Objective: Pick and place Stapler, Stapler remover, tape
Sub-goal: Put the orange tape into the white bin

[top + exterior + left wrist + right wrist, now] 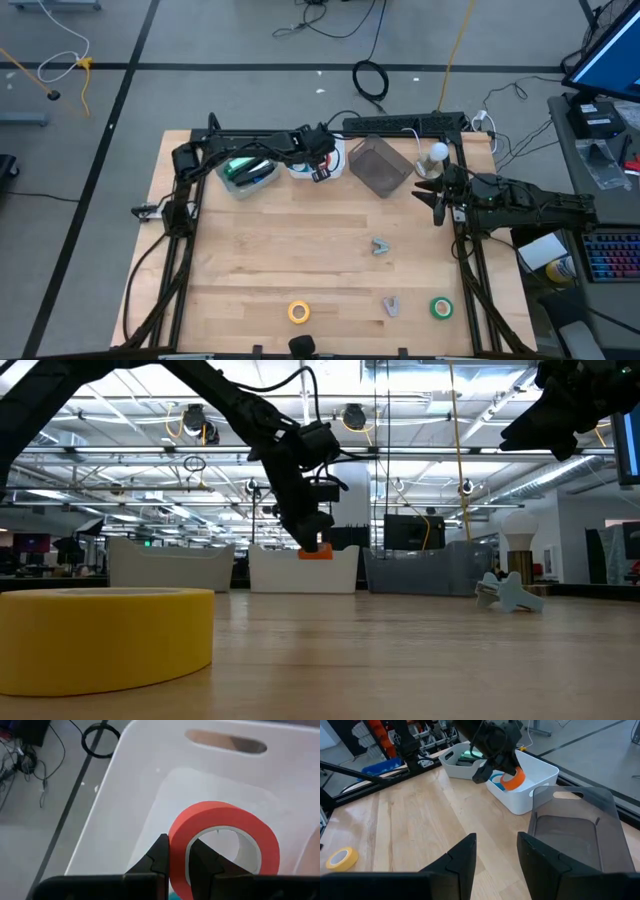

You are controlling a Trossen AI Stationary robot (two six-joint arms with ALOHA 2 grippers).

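My left gripper (pixel 177 847) is shut on an orange tape roll (pixel 225 840) over the middle white bin (pixel 300 165) at the table's far edge. The roll hangs at the level of the bin's rim (pixel 305 565). Something blue (pixel 496 780) lies in that bin. A green stapler (pixel 245 170) lies in the left white bin. A yellow tape roll (pixel 299 312), a green tape roll (pixel 441 307) and two grey staple removers (pixel 380 246) (pixel 391 305) lie flat on the table. My right gripper (pixel 495 850) waits open at the table's right side. My left gripper pinches the orange roll's wall (pixel 179 857), one finger (pixel 207 862) inside the ring and one finger (pixel 159 857) outside. The fingers slant down from the table's left side. The roll stands on edge beyond the fingertips, lifted over the bin's floor (pixel 200 785).
A grey see-through bin (pixel 380 165) stands right of the middle white bin. A white lamp-like object (pixel 438 152) stands at the far right corner. The wooden table top (pixel 300 240) between the bins and the near rolls is bare but for a grey staple remover.
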